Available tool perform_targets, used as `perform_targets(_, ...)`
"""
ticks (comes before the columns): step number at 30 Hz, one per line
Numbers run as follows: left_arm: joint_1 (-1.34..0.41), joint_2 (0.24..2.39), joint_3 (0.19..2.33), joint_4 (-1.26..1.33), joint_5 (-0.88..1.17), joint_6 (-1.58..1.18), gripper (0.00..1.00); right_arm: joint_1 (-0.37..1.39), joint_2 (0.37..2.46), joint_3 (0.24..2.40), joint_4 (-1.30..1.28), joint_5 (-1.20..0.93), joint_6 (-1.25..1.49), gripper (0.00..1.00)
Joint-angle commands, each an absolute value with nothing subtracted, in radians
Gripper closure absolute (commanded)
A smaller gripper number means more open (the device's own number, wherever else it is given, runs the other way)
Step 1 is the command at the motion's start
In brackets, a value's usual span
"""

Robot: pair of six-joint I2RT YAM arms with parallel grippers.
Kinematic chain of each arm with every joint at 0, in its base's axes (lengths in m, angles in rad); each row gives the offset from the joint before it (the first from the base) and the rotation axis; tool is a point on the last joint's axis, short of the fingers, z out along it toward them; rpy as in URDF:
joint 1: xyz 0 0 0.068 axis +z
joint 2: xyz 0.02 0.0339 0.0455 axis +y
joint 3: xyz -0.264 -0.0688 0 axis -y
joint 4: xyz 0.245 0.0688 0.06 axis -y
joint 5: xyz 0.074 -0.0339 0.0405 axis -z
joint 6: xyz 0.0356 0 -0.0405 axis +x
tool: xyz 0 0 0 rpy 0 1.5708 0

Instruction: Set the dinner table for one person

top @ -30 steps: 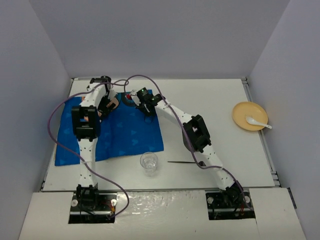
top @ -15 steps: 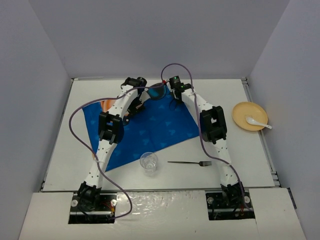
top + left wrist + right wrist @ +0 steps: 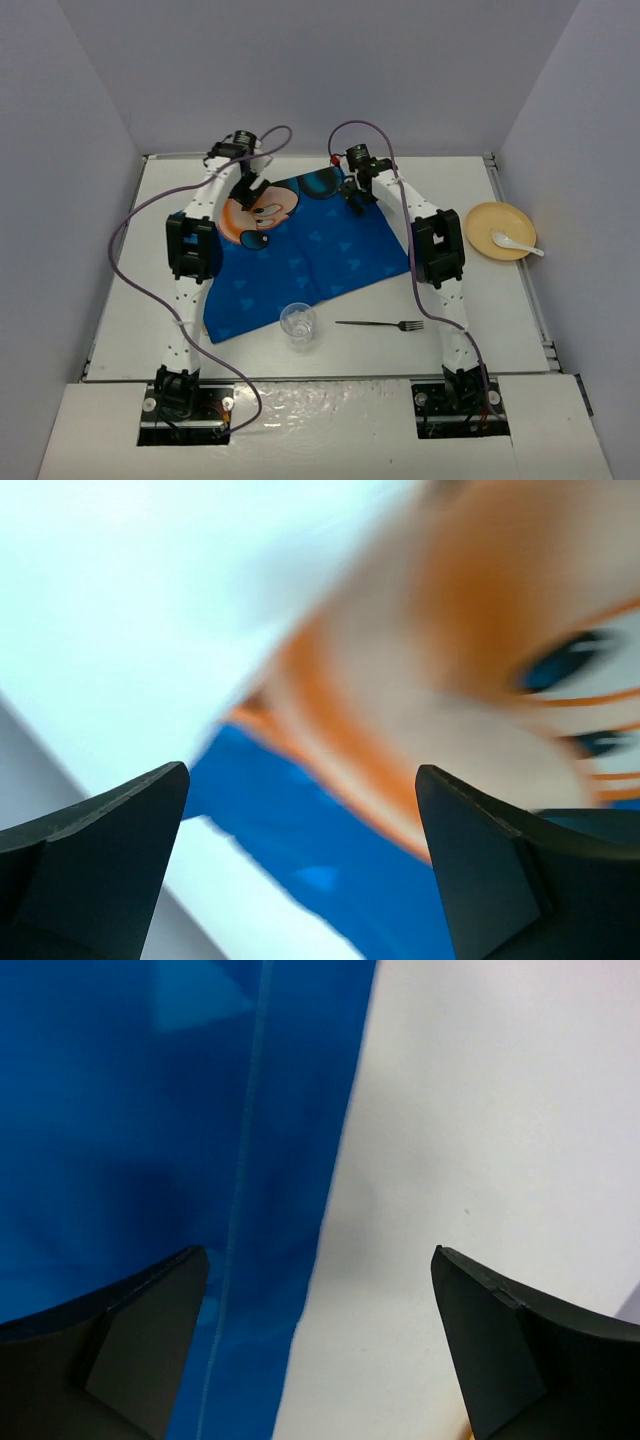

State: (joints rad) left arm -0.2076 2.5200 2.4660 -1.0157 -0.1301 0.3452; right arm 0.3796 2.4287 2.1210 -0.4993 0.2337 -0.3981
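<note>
Step in hand, as I judge it: laying out the placemat [image 3: 320, 255]. It lies flat but askew on the tabletop [image 3: 450, 190], running from the far edge toward the near-left corner. The tabletop itself is the white surface ahead of the arm bases, under everything. Both arms reach out long to the far edge, wrists tipped down over the mat's far corners. Left hand [image 3: 247, 186] is spread above the mouse face with nothing between its fingers; right hand [image 3: 352, 197] is likewise spread and empty, over the mat's edge. Next likely calls for both hands to go to the mat's far corners and adjust it. Glass [image 3: 298, 325] and fork [image 3: 380, 324] wait by the near edge.
</note>
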Motion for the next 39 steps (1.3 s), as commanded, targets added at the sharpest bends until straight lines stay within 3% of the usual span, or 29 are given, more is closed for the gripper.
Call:
perform_targets(1, -0.099, 2.412, 2.532, -1.032, -0.227, 0.372, 0.03, 0.387, 2.371, 2.217, -0.541, 0.08, -0.465, 0.07)
perform_targets(12, 0.027, 2.484, 2.496, -1.004, -0.215, 0.452, 0.03, 0.33, 2.533, 2.348, -0.483, -0.069, -0.431, 0.08)
perform_targets(23, 0.056, 2.512, 2.545, -1.111, -0.09, 0.581, 0.03, 0.301, 2.53, 2.3, -0.449, -0.106, -0.461, 0.08)
perform_targets(25, 0.073, 2.541, 2.58, -1.129, -0.081, 0.585, 0.07, 0.301, 2.519, 2.28, -0.444, -0.122, -0.459, 0.08)
perform_targets(31, 0.107, 2.579, 2.587, -1.142, -0.023, 0.616, 0.26, 0.301, 2.486, 2.228, -0.427, -0.146, -0.466, 0.09)
perform_targets(33, 0.114, 2.588, 2.58, -1.138, -0.009, 0.623, 0.39, 0.299, 2.476, 2.224, -0.426, -0.146, -0.466, 0.09)
perform_targets(34, 0.117, 2.588, 2.582, -1.141, -0.009, 0.626, 0.4, 0.301, 2.475, 2.219, -0.426, -0.146, -0.466, 0.09)
perform_targets(35, 0.12, 2.594, 2.582, -1.143, 0.0, 0.626, 0.6, 0.299, 2.465, 2.206, -0.425, -0.15, -0.469, 0.09)
perform_targets(36, 0.123, 2.596, 2.582, -1.146, 0.001, 0.626, 0.65, 0.299, 2.459, 2.205, -0.423, -0.153, -0.468, 0.09)
perform_targets(39, 0.13, 2.602, 2.576, -1.164, 0.041, 0.638, 0.98, 0.299, 2.441, 2.167, -0.413, -0.158, -0.472, 0.09)
